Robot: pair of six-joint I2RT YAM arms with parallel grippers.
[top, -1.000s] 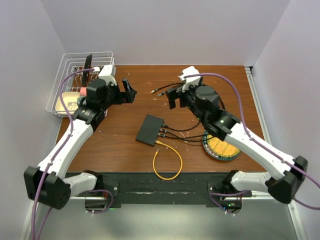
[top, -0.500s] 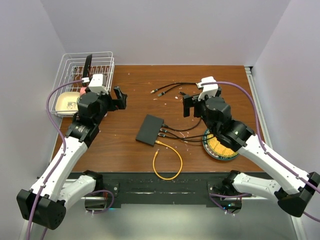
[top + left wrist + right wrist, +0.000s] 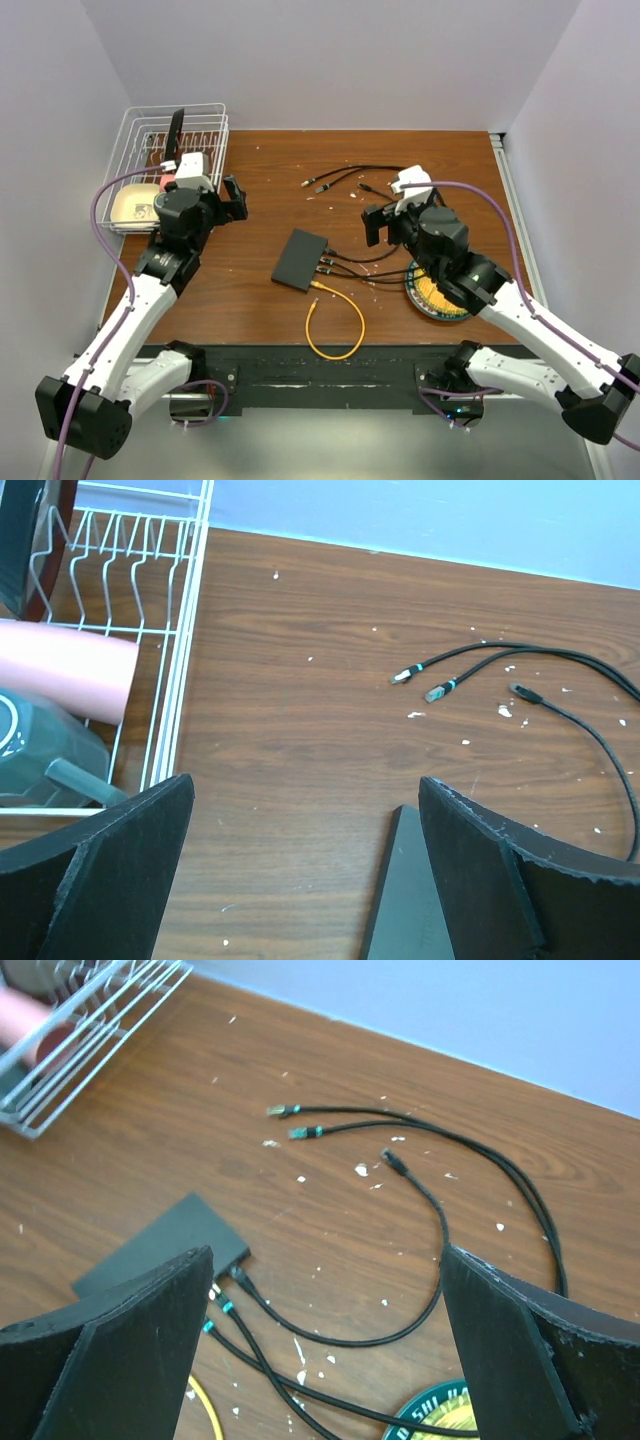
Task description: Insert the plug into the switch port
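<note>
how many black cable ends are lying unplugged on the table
3. The upper banded plug and the lower banded plug lie side by side toward the far edge of the table. The third plug lies just right of them. Others may lie out of view.

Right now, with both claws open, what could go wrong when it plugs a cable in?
Two of the loose plugs lie almost side by side, so the open right gripper might pinch both. The switch seems to lie loose; pushing a plug in could slide it and tug the black cables already in its ports.
</note>
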